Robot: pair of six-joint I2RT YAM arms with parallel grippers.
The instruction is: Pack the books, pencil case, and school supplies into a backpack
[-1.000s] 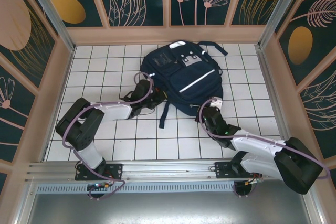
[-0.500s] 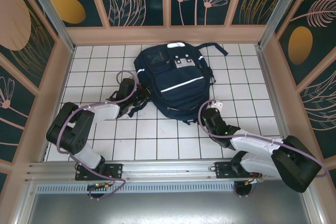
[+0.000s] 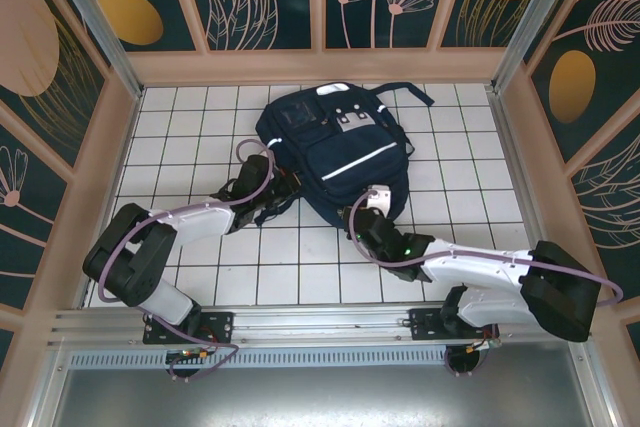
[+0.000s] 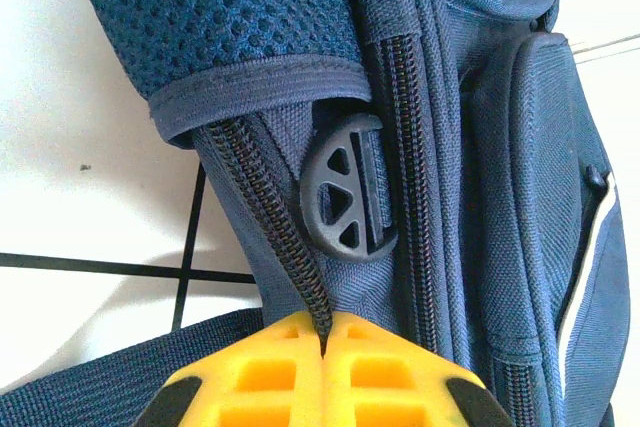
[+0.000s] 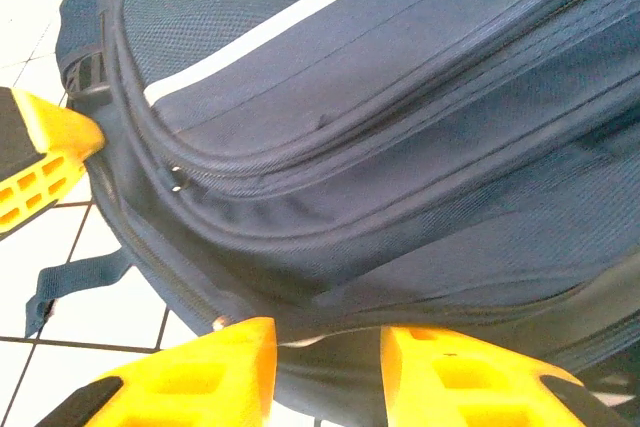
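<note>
At backpack [image 3: 340, 142] edge, left gripper [image 4: 325, 332] clamped, right gripper [image 5: 326, 349] seemingly parted

No legible txt/labels on backpack [image 3: 338, 147].

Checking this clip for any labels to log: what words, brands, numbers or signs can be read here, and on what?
No readable text in any view.
backpack: no legible word, brand or number on the fabric, in the top view or in either wrist view.
grey patch on its front pocket: small dark marks, too small to read.
black plastic buckle: triangular cut-outs, no lettering.
</note>
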